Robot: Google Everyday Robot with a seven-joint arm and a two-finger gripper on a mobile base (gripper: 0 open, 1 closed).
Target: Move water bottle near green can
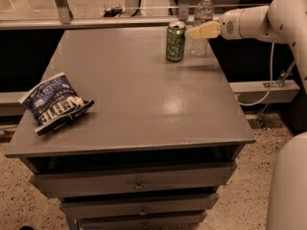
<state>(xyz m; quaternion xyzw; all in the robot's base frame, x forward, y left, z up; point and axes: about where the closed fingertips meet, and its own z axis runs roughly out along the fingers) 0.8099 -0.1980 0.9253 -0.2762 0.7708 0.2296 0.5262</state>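
The water bottle (205, 11), clear with a white cap, stands upright at the back right of the grey table (144, 109). The green can (175, 42) stands upright just to its left, a small gap apart. My gripper (197, 30) reaches in from the right on the white arm (259, 20) and sits at the bottle's mid-height, crossing in front of it and ending close to the can's right side. The gripper hides the bottle's middle.
A blue chip bag (55, 103) lies near the table's left front edge. A glass rail and metal posts (60, 4) run behind the table. A cable (268, 80) hangs at the right. Drawers (139, 183) are below the tabletop.
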